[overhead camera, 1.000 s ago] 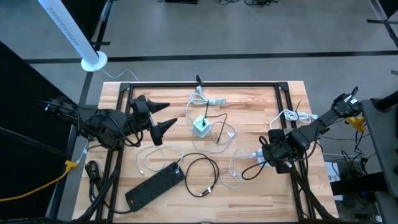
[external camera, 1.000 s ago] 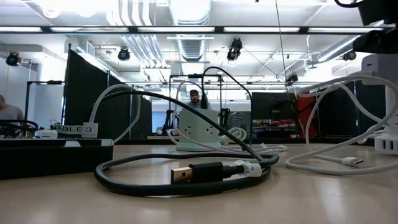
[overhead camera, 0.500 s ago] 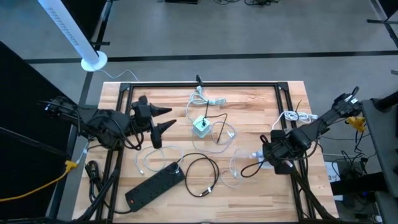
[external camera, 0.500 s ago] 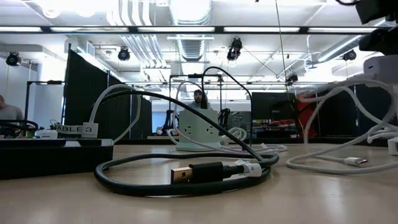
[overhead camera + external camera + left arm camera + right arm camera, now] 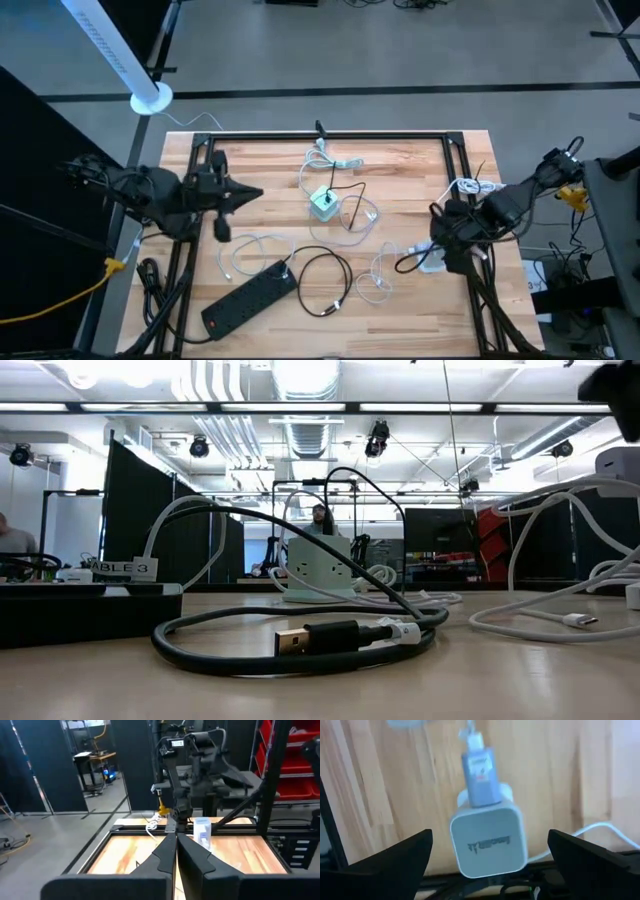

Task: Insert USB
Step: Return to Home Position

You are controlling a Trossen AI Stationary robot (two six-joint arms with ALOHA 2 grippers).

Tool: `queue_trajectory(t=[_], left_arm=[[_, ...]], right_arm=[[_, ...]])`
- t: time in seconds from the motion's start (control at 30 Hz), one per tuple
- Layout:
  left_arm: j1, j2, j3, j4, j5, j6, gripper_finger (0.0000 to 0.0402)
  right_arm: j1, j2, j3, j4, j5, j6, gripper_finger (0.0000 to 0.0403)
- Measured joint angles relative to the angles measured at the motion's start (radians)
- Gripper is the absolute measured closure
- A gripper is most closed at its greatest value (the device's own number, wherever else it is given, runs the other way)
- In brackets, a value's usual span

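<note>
A white charger block (image 5: 487, 842) lies on the wooden table near its right edge, and a white USB cable's plug (image 5: 481, 775) sticks into one of its ends. My right gripper (image 5: 490, 840) hangs open above it, pointing steeply down, one finger on either side and well clear of it; the high view shows that gripper (image 5: 446, 248) over the charger (image 5: 432, 262). My left gripper (image 5: 258, 192) is shut on nothing and points level across the table from its left side. The left wrist view looks past the left gripper (image 5: 176, 837).
A green-and-white hub (image 5: 323, 204) sits mid-table with cables in it. A black power strip (image 5: 250, 297) lies near the front left. A coiled black cable (image 5: 325, 280) ends in a bare USB plug (image 5: 293, 641). Loose white cables (image 5: 378, 278) loop across the middle.
My left gripper has shut, rolled and drawn back toward the table's left edge. My right gripper, still open, has risen above the white charger and rolled a little. The charger stays on the table.
</note>
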Motion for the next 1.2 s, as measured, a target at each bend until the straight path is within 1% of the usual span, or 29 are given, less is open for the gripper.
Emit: queue_trajectory(t=[0.07,0.23,0.3,0.37,0.47,0.57,0.7,0.83,0.93,1.0,1.1,1.13,1.2], left_arm=[[0.000,-0.053,-0.044,-0.003,-0.027,0.001,0.0400],[0.001,-0.134,-0.105,-0.005,-0.242,0.000,0.0400],[0.001,-0.143,-0.109,-0.012,-0.295,-0.002,0.0400],[0.001,-0.146,-0.109,-0.013,-0.325,-0.002,0.0400],[0.001,-0.139,-0.109,-0.007,-0.334,-0.002,0.0400],[0.001,-0.123,-0.108,0.028,-0.331,0.033,0.0400],[0.002,-0.105,-0.109,0.116,-0.281,0.150,0.0400],[0.048,-0.116,-0.133,0.138,-0.279,0.132,0.0401],[0.102,-0.150,-0.185,0.144,-0.244,0.080,0.0401],[0.151,-0.171,-0.232,0.191,-0.202,0.054,0.0401],[0.247,-0.197,-0.309,0.286,-0.114,0.025,0.0401],[0.285,-0.202,-0.335,0.322,-0.079,0.016,0.0401],[0.370,-0.206,-0.385,0.396,-0.005,-0.005,0.0401]], right_arm=[[0.000,-0.025,0.040,0.001,0.092,0.001,0.0030],[-0.001,-0.113,0.118,0.005,0.281,-0.002,0.0037],[-0.001,-0.162,0.137,0.006,0.331,-0.002,0.0044],[-0.001,-0.220,0.147,0.014,0.393,-0.005,0.0057],[-0.001,-0.329,0.149,0.039,0.492,-0.032,0.0092],[-0.001,-0.440,0.142,0.076,0.556,-0.054,0.0143],[-0.001,-0.558,0.119,0.148,0.576,-0.132,0.0226],[-0.001,-0.669,0.089,0.229,0.632,-0.271,0.0311],[0.001,-0.750,0.067,0.296,0.649,-0.368,0.0375],[0.007,-0.808,0.052,0.344,0.648,-0.412,0.0395],[0.029,-0.898,0.027,0.422,0.650,-0.451,0.0392],[0.044,-0.923,0.015,0.444,0.662,-0.460,0.0392],[0.089,-0.957,-0.021,0.485,0.722,-0.489,0.0399]])
